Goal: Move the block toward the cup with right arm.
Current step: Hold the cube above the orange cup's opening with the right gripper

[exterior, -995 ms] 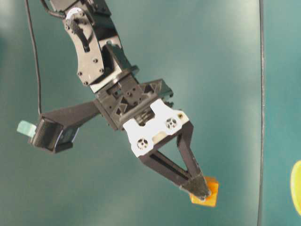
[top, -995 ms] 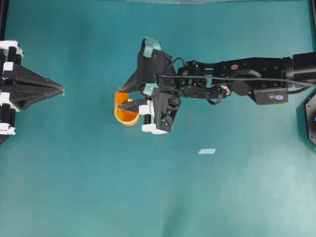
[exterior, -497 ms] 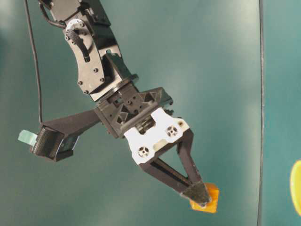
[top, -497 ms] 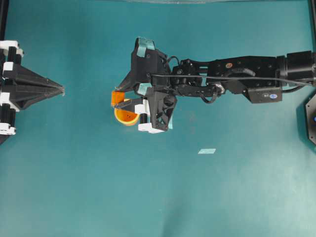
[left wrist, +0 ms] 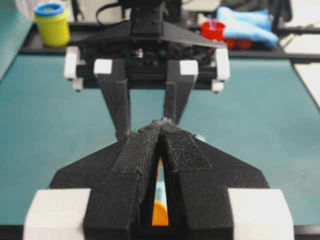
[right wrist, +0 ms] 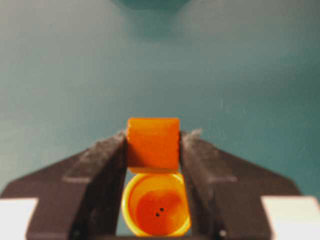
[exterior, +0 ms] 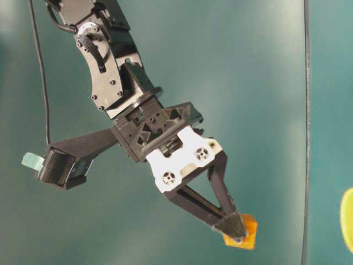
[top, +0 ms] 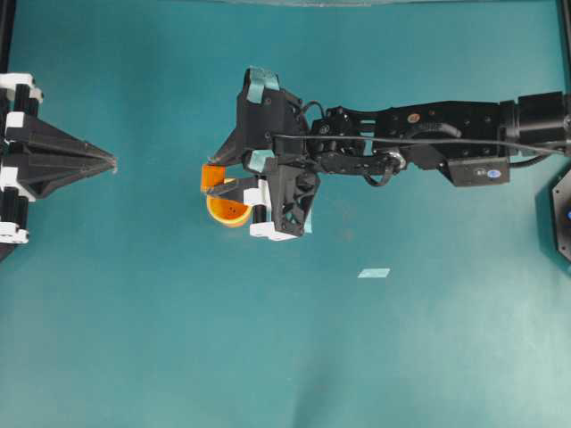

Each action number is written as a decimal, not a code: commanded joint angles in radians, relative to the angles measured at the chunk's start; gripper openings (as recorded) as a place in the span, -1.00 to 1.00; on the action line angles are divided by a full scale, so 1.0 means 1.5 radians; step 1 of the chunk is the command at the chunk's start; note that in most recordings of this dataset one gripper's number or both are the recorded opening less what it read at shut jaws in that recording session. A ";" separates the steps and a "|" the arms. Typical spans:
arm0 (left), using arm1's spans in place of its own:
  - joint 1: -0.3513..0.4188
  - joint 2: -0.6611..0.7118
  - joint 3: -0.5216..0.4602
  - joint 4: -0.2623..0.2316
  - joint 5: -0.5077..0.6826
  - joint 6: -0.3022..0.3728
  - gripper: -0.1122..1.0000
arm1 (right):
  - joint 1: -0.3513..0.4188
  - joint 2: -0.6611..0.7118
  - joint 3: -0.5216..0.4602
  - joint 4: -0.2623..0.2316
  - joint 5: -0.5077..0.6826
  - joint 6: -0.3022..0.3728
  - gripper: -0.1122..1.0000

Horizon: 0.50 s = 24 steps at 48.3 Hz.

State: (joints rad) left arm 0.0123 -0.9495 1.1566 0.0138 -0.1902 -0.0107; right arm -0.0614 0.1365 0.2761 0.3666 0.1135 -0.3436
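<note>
The orange block (right wrist: pixel 153 142) is clamped between the black fingers of my right gripper (right wrist: pixel 153 146). Directly beneath the jaws stands the yellow cup (right wrist: pixel 156 205), orange inside, its mouth facing up. From overhead, the right gripper (top: pixel 212 178) holds the block (top: pixel 211 175) over the cup's upper-left rim, and the cup (top: pixel 228 211) is partly covered by a finger. The table-level view shows the block (exterior: pixel 246 234) at the fingertips (exterior: pixel 234 226) and a sliver of the cup (exterior: pixel 348 220) at the right edge. My left gripper (top: pixel 111 163) rests shut at the far left, holding nothing.
A pale blue tape scrap (top: pixel 374 273) lies on the teal table (top: pixel 178 339), below and right of the cup. Beyond the table's far edge in the left wrist view are a yellow jar with a blue lid (left wrist: pixel 51 22), a red cup (left wrist: pixel 212 30) and a blue cloth (left wrist: pixel 247 27).
Over the first half second the right gripper carried the block slightly left, over the cup's rim. Since then nothing has moved. The left arm stayed still.
</note>
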 commanded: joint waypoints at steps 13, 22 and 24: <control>0.001 0.005 -0.013 0.002 -0.002 -0.002 -0.76 | -0.001 -0.013 -0.018 -0.001 0.000 0.001 -0.06; 0.001 0.006 -0.012 0.002 -0.002 -0.002 -0.76 | -0.002 -0.013 -0.018 -0.001 0.002 0.001 -0.06; 0.001 0.006 -0.013 0.002 -0.002 -0.002 -0.76 | -0.001 -0.013 -0.018 -0.001 0.002 0.001 -0.06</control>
State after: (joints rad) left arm 0.0123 -0.9480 1.1566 0.0138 -0.1887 -0.0123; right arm -0.0614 0.1365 0.2746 0.3666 0.1197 -0.3436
